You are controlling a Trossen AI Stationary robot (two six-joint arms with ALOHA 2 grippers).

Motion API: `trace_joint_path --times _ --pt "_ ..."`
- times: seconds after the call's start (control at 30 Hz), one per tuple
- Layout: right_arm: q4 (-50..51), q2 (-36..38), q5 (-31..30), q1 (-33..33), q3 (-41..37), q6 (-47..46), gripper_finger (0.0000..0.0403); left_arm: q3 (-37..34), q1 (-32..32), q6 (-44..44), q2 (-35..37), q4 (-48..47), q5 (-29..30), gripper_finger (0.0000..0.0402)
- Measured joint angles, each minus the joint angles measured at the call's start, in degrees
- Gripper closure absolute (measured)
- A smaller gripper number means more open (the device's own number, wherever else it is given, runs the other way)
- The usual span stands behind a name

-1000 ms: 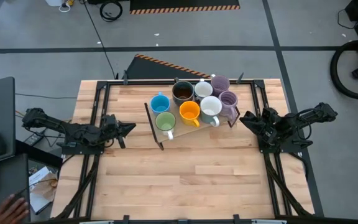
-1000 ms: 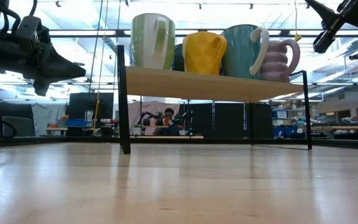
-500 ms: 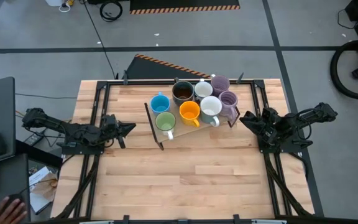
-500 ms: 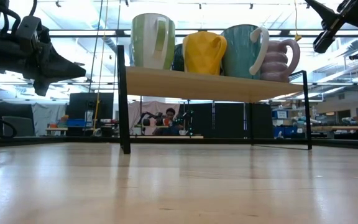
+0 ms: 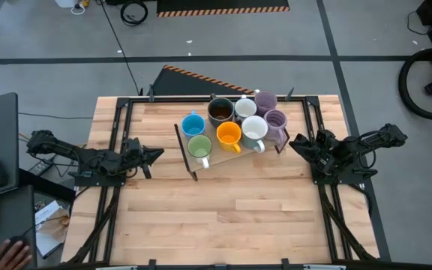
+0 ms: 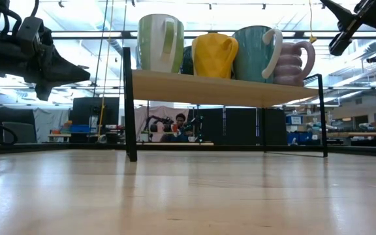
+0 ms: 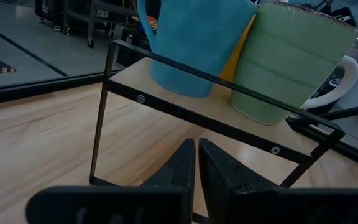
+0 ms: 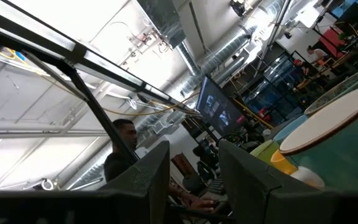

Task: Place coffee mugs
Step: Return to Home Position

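Eight mugs stand close together on a small raised wooden shelf (image 5: pixel 205 161) with a black metal frame, at the table's far middle. They are blue (image 5: pixel 193 124), green (image 5: pixel 199 146), orange (image 5: pixel 229 135), white (image 5: pixel 254 129), dark brown (image 5: pixel 220 111), teal and two lilac (image 5: pixel 265 100) (image 5: pixel 275 120). My left gripper (image 5: pixel 158 154) hovers shut left of the shelf, pointing at it. In its wrist view the gripper (image 7: pixel 196 163) faces the blue mug (image 7: pixel 197 43) and green mug (image 7: pixel 291 68). My right gripper (image 5: pixel 295 142) hovers open right of the shelf, beside the lilac mugs.
Black frame rails (image 5: pixel 118 127) run along the table's left and right sides under the arms. The near half of the wooden table (image 5: pixel 223 217) is bare. A person's hand (image 5: pixel 10 253) shows off the table's near-left corner. In the low view the shelf's legs (image 6: pixel 130 111) stand mid-table.
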State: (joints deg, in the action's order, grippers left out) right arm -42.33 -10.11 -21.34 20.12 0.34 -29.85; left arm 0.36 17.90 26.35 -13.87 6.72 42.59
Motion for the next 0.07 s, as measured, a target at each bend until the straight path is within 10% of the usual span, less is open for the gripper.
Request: trace_joint_path --times 0.07 --pt "0.00 0.01 0.01 -0.01 0.00 0.00 0.0259 0.00 0.02 -0.03 0.00 -0.01 0.00 0.0374"
